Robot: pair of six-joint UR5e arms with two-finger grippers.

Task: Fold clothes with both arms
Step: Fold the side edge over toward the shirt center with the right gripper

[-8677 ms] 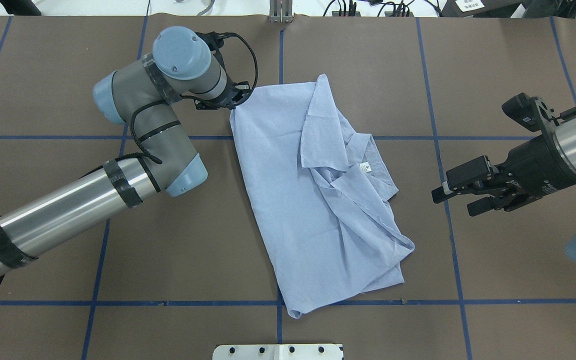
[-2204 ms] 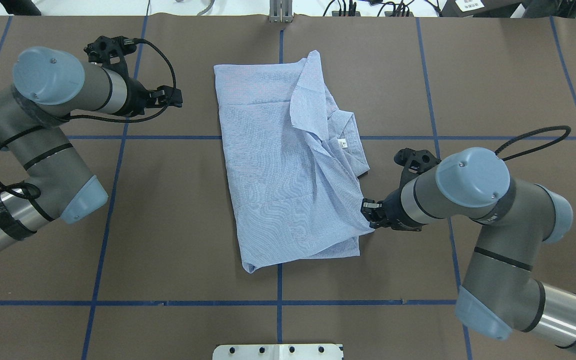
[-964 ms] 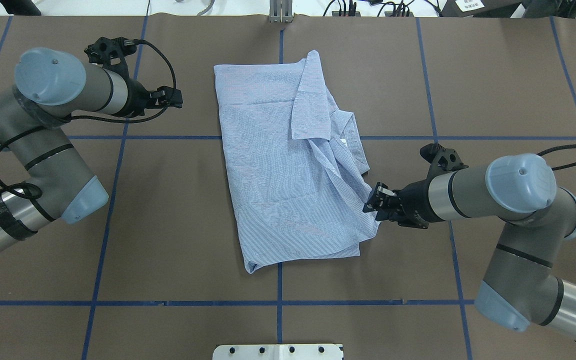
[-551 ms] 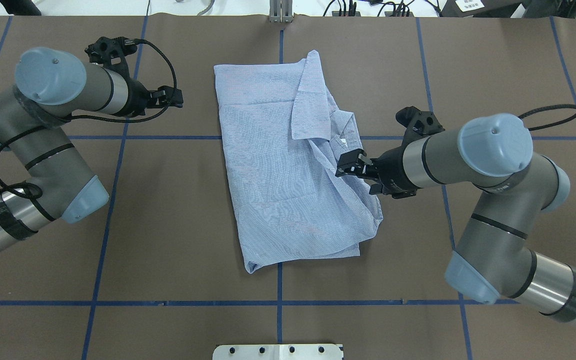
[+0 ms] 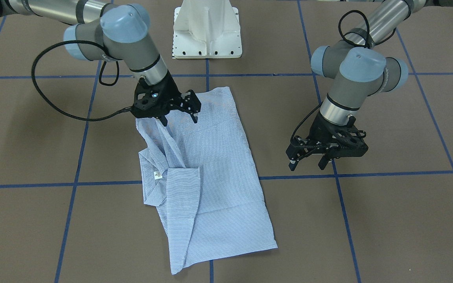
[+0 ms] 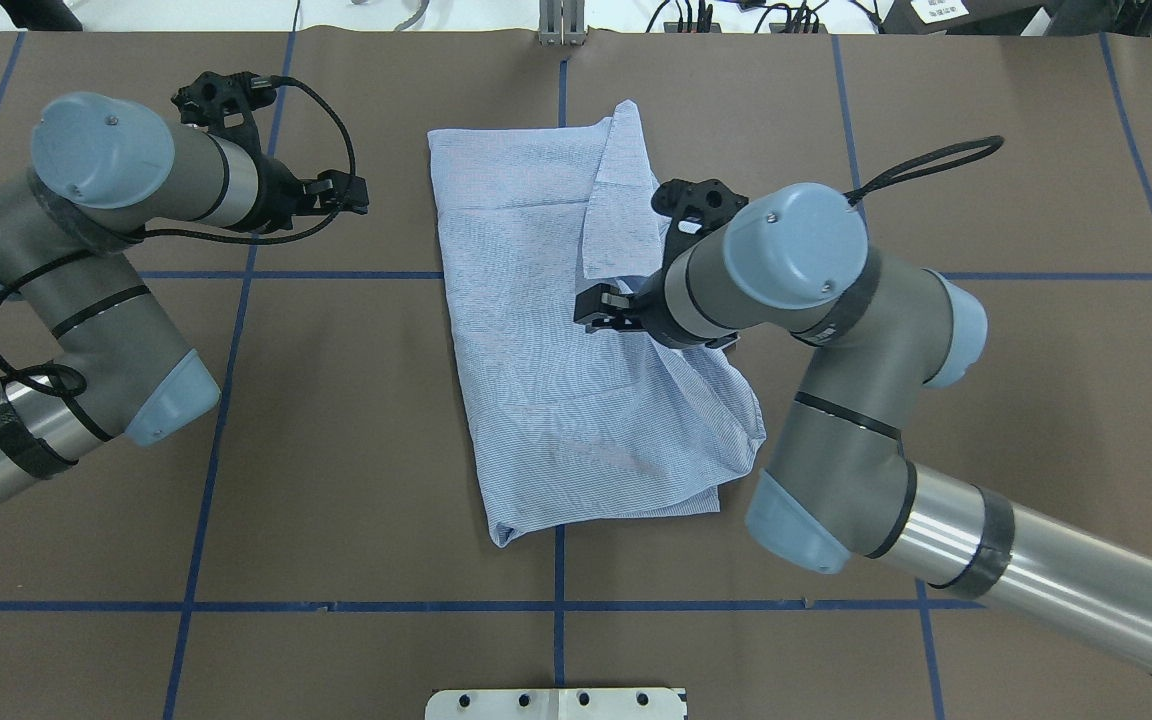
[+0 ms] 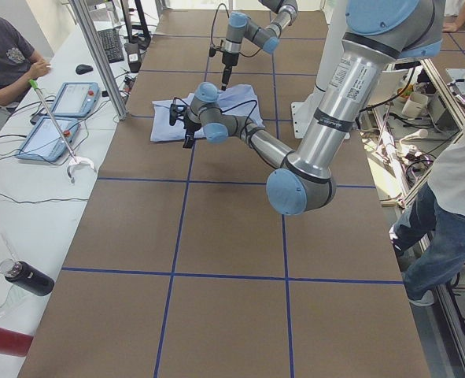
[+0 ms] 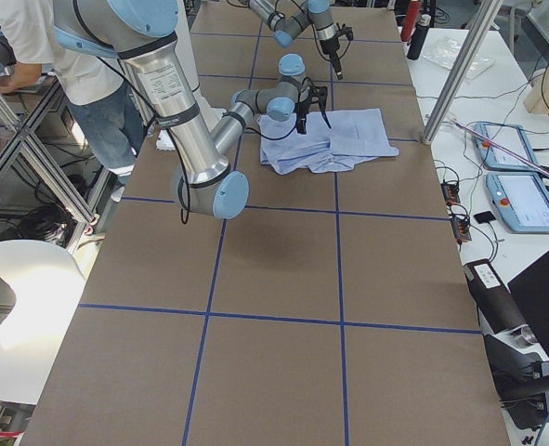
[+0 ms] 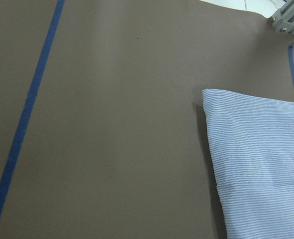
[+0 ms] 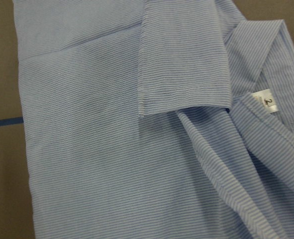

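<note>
The light blue striped shirt (image 6: 536, 350) lies partly folded in the middle of the table, with a sleeve flap (image 10: 181, 64) laid over it and the collar with its white label (image 5: 157, 175) showing. My right gripper (image 6: 591, 310) hovers open just above the shirt's centre (image 5: 210, 157), nothing between its fingers (image 5: 179, 118). My left gripper (image 6: 351, 195) stands open over bare table, left of the shirt's far corner (image 9: 261, 159), and is also open in the front view (image 5: 307, 163). In the overhead view the right arm hides the collar.
Blue tape lines (image 6: 336, 274) grid the brown table. The white pedestal base (image 5: 207, 31) stands at the robot's edge. People stand or sit at the side benches (image 7: 4, 55) (image 8: 60, 46), beside tablets (image 7: 59, 118) and bottles (image 7: 27, 276).
My right gripper has left the shirt's right edge and swung leftward over the shirt's middle, open. The left arm has moved up and leftward since letting go of the far corner.
</note>
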